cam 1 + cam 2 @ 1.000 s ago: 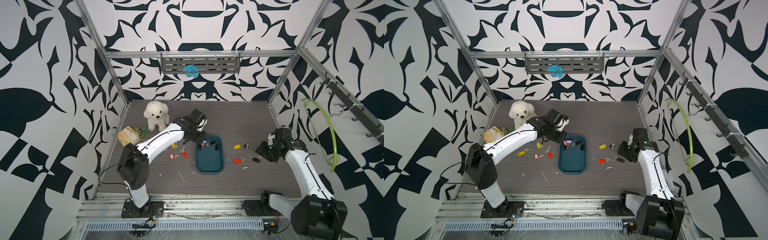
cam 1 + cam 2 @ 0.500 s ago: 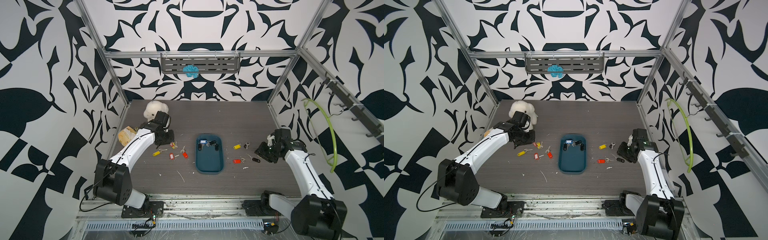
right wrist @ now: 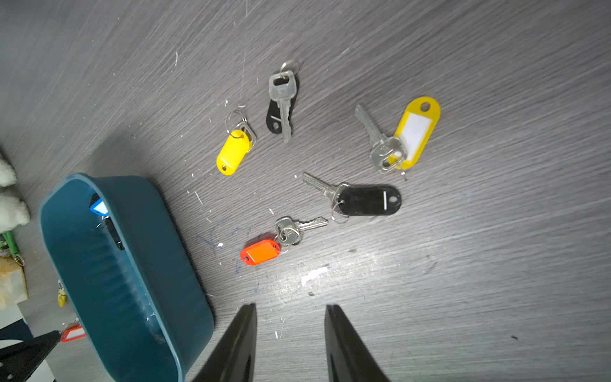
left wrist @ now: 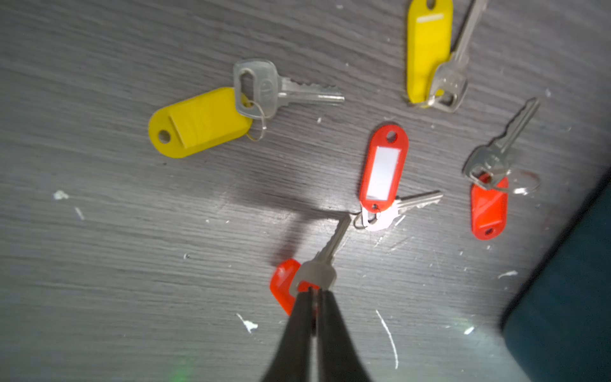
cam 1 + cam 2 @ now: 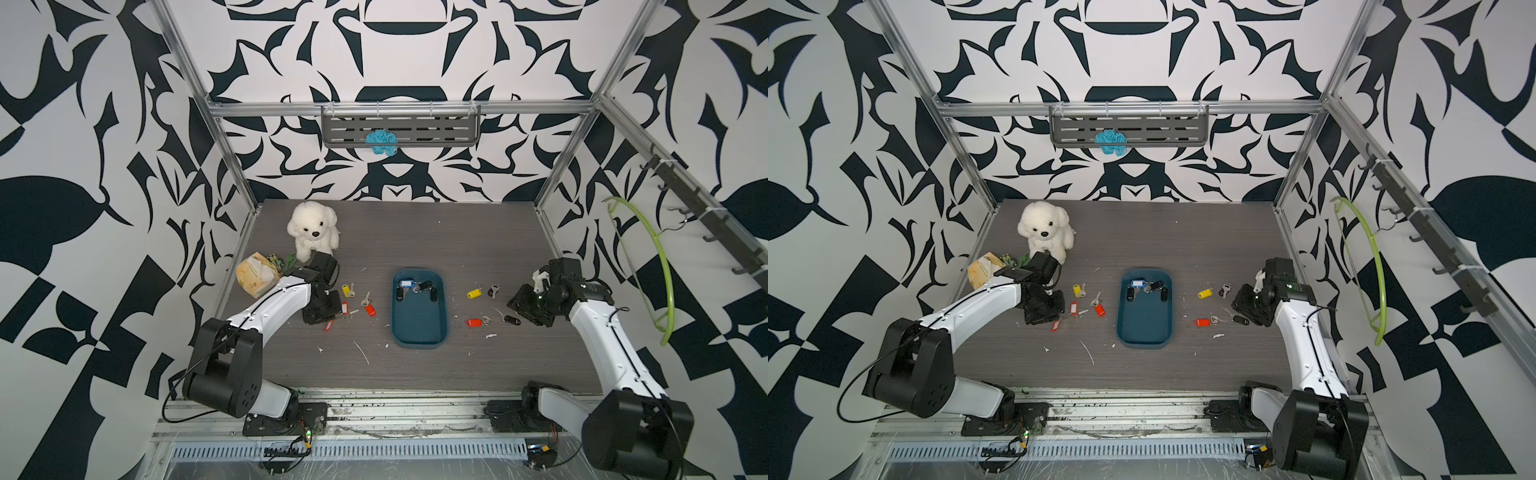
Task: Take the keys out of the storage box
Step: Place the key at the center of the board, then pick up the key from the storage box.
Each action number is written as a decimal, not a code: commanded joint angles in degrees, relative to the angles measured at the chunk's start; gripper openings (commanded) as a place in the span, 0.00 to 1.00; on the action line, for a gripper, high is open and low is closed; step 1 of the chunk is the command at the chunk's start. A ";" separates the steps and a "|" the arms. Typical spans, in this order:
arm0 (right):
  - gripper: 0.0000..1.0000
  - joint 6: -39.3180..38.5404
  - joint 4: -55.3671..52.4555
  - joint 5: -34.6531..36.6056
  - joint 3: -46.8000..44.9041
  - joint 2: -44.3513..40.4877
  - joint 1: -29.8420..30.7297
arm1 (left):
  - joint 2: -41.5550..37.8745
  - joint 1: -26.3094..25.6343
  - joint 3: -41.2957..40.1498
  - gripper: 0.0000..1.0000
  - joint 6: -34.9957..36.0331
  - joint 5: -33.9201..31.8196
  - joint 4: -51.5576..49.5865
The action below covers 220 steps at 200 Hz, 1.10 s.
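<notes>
Two loose clusters of keys lie on the desk, one on each side of the box; the left arm, at the box's far end a second ago, has swung out over the cluster on its own side, between the dog and the box; so one more key is out. Left tool is together on a red key, pinched at the ring, blade hanging toward the desk just beside another red-tagged one; setting it down looks like the step in hand. Right tool stands apart and empty, low over its own cluster, barely moved. Still in the box: a blue tag and black fobs, bunched at the far wall; the near end is bare. Open desk lies in front of both clusters; the box rim is the one edge to clear.
</notes>
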 commanded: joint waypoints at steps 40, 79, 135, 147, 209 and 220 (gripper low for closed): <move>0.44 0.40 -0.50 -2.54 3.32 0.03 4.13 | -4.10 0.26 0.11 0.89 -1.23 -2.84 -0.98; 0.43 5.07 -0.08 2.98 8.97 2.70 15.80 | -8.81 0.26 -0.45 0.88 -0.75 -3.25 0.96; 0.42 12.67 4.49 9.40 20.07 15.98 34.32 | -16.78 0.26 -2.95 0.87 0.06 0.14 6.42; 0.42 13.65 5.26 10.17 22.52 19.63 36.97 | -16.91 0.26 -3.13 0.87 0.17 1.14 7.04; 0.40 18.55 6.00 12.22 33.80 37.36 43.50 | -15.76 0.26 -3.61 0.87 0.52 3.40 8.60; 0.38 19.36 4.50 13.25 36.09 40.22 44.12 | -15.68 0.26 -3.75 0.87 0.61 3.72 8.71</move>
